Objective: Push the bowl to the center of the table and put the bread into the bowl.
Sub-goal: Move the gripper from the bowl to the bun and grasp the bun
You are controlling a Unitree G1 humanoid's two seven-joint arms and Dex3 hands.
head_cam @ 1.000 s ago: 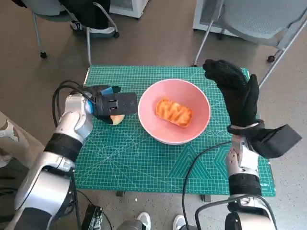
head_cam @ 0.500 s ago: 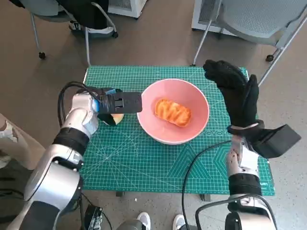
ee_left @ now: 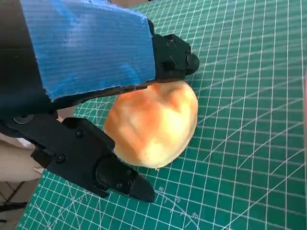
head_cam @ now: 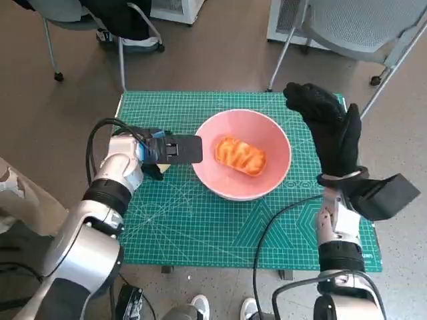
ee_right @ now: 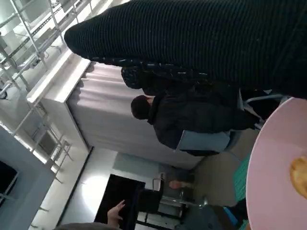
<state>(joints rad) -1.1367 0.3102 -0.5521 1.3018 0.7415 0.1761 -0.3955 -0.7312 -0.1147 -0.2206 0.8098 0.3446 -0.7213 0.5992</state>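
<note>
Left of the bowl, the left hand [head_cam: 160,152] has a round bread roll [ee_left: 152,123] clasped between its black fingers [ee_left: 103,167] and the blue-taped back, carried low over the mat just beside the bowl's near rim, while the right hand [head_cam: 328,130] stands upright to the right of the bowl with its gloved fingers curled over and nothing in them that I can see; it is clear of the rim. Taking things by size, the green cutting mat [head_cam: 200,220] covers the table, and on it the pink bowl [head_cam: 267,133] sits about at the middle, so the pushing part of the task looks done. Inside the bowl already lies one golden piece of bread [head_cam: 240,155], resting on the bottom toward the middle. Smallest is the roll in the left hand, pale orange and smooth, which in the left wrist view hangs just above or at the mat's grid (contact is not clear). What seems to remain is to lift this roll over the rim and let it go beside the piece already there, then draw both hands clear. A person in dark clothes [ee_right: 192,117] sits behind the table in the right wrist view.
</note>
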